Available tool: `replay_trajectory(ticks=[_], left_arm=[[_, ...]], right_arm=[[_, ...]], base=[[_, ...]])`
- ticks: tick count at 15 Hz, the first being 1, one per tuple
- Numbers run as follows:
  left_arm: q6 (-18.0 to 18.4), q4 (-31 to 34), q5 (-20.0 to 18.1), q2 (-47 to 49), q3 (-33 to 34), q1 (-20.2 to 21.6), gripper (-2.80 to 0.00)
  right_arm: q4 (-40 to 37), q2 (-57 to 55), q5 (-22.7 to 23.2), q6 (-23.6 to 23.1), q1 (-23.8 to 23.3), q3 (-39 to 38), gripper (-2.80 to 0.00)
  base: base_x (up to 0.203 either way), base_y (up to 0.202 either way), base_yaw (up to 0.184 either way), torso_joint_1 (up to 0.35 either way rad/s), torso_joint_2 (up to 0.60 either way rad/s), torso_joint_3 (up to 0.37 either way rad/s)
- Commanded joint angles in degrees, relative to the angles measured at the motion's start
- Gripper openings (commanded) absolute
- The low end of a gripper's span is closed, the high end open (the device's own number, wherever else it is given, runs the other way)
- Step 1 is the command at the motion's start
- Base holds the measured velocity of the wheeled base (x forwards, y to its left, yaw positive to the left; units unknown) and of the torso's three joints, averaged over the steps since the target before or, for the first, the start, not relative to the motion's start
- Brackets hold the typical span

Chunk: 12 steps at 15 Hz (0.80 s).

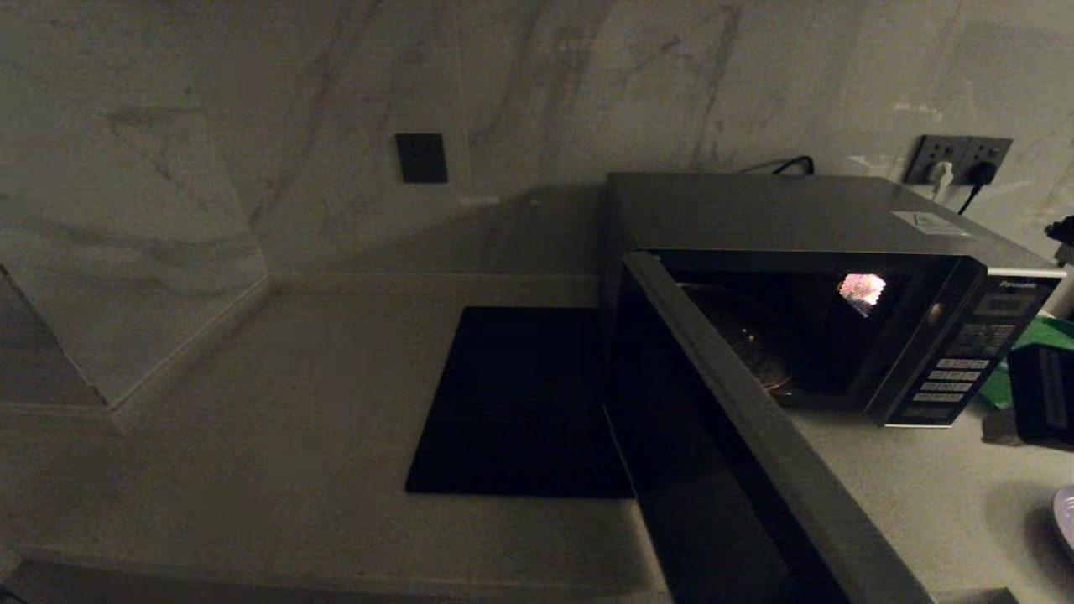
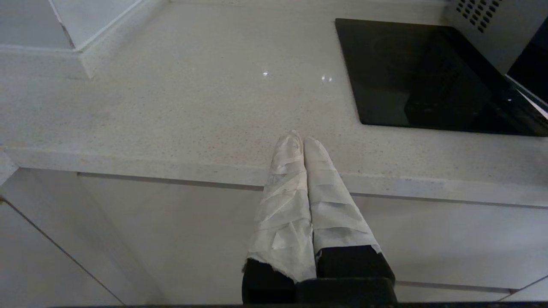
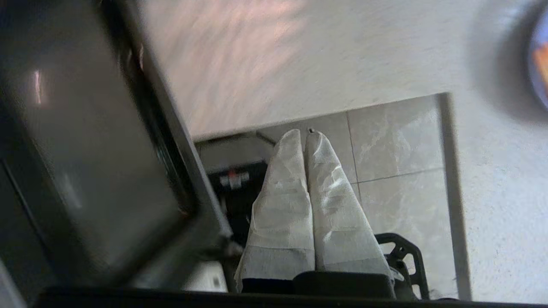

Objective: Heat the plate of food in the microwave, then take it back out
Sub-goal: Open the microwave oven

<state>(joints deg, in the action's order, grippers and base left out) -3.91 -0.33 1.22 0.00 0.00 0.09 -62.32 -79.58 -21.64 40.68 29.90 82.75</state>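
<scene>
The microwave [image 1: 805, 285] stands on the pale counter [image 1: 277, 394] with its dark door [image 1: 738, 453] swung wide toward six o'clock, barring the way between the black slab [image 1: 520, 403] at its nine o'clock and the counter on its other side. Its cavity looks dark; I cannot tell what it holds. The plate of food [image 1: 1066, 520] lies at four o'clock, by the counter's edge. Something green [image 1: 1036, 335] sits at three o'clock. The right gripper [image 3: 305, 137] hangs pinched together, empty, beside the door's edge; the left gripper [image 2: 299, 143], likewise closed, is parked over the counter's front.

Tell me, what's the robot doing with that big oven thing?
The big silver-grey microwave stands with its dark glass door swung wide open. The small pale plate of food waits on the counter to its right. The right gripper, shut and empty, is beside the door. The left gripper rests shut.
</scene>
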Motion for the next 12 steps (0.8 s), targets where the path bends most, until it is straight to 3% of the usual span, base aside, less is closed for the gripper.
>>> replay_trajectory(ticks=[1, 4, 12], left_arm=[[-0.04, -0.06, 0.03, 0.05, 0.00, 0.05, -2.80], [-0.04, -0.05, 0.06, 0.03, 0.00, 0.06, -2.80], [-0.04, -0.02, 0.05, 0.00, 0.00, 0.04, -2.80]], right_arm=[[-0.36, 0.36, -0.09, 0.19, 8.54, -1.42, -2.80], [-0.36, -0.07, -0.14, -0.26, 19.44, -4.59, -2.80], [-0.28, -1.89, -0.16, -0.07, 27.31, -4.88, -2.80]], base=[[0.000, 0.000, 0.000, 0.000, 0.00, 0.000], [0.000, 0.000, 0.000, 0.000, 0.00, 0.000], [0.000, 0.000, 0.000, 0.000, 0.00, 0.000]])
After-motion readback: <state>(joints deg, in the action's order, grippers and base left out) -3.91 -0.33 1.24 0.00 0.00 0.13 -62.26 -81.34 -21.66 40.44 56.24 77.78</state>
